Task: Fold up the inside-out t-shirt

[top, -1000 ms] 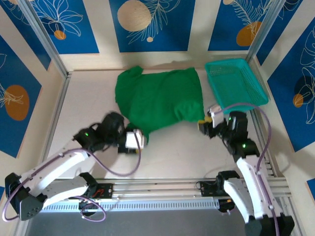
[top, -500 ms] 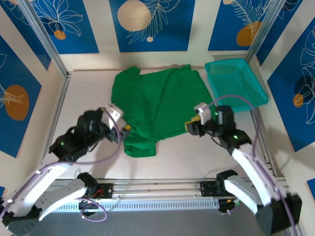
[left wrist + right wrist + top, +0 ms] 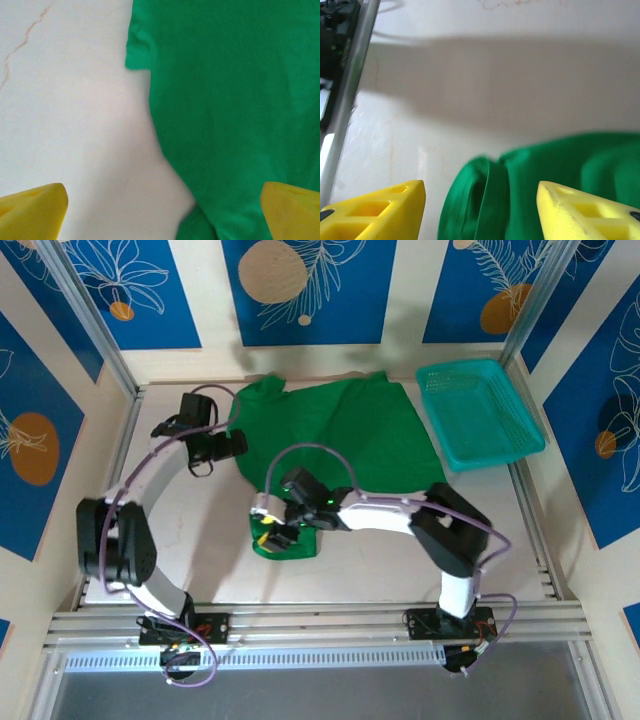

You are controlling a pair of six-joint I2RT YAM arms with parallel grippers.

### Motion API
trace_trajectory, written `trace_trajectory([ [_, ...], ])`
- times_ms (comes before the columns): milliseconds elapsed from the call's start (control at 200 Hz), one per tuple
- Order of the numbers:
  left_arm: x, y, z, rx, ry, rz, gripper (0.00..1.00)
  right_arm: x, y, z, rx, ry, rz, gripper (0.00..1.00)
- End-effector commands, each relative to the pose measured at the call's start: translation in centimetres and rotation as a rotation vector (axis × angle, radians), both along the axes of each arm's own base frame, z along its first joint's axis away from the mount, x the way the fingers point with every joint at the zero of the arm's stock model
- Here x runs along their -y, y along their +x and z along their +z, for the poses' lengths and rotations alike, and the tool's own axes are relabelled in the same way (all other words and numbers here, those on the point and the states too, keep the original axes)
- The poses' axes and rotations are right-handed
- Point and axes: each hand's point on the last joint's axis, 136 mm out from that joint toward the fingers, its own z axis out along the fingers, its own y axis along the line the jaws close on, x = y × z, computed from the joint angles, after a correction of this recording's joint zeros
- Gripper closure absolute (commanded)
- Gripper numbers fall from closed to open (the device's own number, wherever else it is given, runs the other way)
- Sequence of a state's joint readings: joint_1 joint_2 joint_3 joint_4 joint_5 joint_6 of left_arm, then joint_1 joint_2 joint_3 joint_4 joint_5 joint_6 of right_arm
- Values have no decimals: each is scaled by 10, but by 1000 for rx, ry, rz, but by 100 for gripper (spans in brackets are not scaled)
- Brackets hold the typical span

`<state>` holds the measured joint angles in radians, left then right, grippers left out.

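The t-shirt (image 3: 340, 435) (soft, light, apt to bunch) probably needed pinching at hem corners; left gripper (image 3: 234, 445) and right gripper (image 3: 268, 533) were spread, holding nothing.

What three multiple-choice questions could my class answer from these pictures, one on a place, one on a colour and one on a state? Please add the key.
1. Where does the teal basket stand?
A) at the near left corner
B) at the far right, beside the green t-shirt
C) between the arm bases

2. What colour are the claw fingertips?
A) red
B) black
C) yellow

3. How is the left claw?
A) open, over the t-shirt's edge
B) shut on cloth
C) shut on the basket

Key:
1 B, the top view shows it by the shirt's right side.
2 C, both wrist views show yellow tips.
3 A, its tips stand wide apart, pinching nothing.
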<state>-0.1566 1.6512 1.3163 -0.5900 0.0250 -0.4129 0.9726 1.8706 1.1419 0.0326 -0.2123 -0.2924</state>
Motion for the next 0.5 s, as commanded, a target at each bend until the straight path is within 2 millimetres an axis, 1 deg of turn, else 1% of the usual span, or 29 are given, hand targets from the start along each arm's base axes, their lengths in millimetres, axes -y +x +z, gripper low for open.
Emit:
trace_trajectory([
  [0,11,29,0,0,-68,30,9,-32,7,-5,35,36,36,40],
  [70,8,40,-18,-21,-55,67,13,-39,7,-21,8,-7,29,40],
  [125,6,47,-34,-34,-49,93,17,-38,5,-36,10,-59,18,40],
  [225,8,57,-60,-62,-38,92,23,-22,6,-63,15,-150,-34,41],
  [300,12,63,-76,-92,-46,86,23,-10,2,-76,-8,-189,-56,44],
  [325,14,65,-79,-93,-52,80,22,-6,1,-80,-11,-203,-58,46],
  [345,16,67,-82,-92,-55,77,22,-5,0,-81,-11,-211,-53,52],
  [400,20,71,-88,-85,-57,71,23,-2,-4,-83,-19,-230,-36,85],
  [430,22,73,-91,-81,-52,64,23,-2,-5,-79,-26,-230,-28,98],
  [440,22,73,-91,-79,-51,64,23,-3,-6,-77,-30,-229,-23,100],
  [495,21,75,-95,-77,-27,65,23,-6,-10,-62,-38,-187,1,100],
])
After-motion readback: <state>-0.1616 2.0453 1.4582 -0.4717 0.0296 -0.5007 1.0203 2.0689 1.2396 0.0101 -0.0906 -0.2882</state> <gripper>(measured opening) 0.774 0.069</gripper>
